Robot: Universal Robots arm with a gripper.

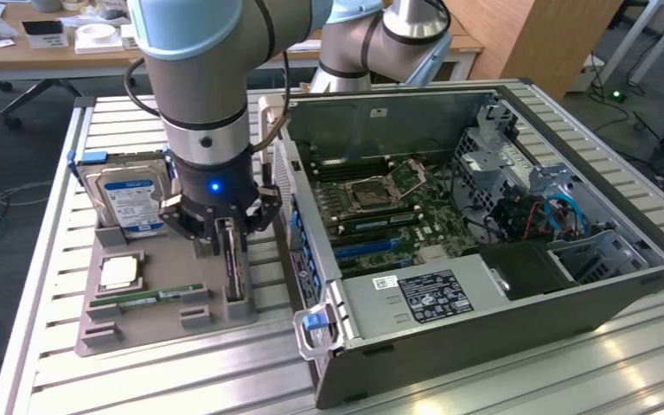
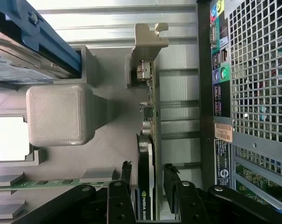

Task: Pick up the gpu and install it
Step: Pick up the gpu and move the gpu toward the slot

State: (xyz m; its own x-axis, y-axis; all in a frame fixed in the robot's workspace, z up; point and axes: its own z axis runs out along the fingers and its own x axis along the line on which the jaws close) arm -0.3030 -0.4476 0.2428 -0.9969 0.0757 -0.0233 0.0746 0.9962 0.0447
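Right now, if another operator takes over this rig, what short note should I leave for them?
Gripper: open, with one finger on each side of the gpu and a gap showing on both sides in the wrist view.
Gpu: standing on its edge in the grey parts tray, beside the open computer case.
Done: the gripper is positioned around the card.
Left: the card is not gripped, not lifted and not installed in the case.
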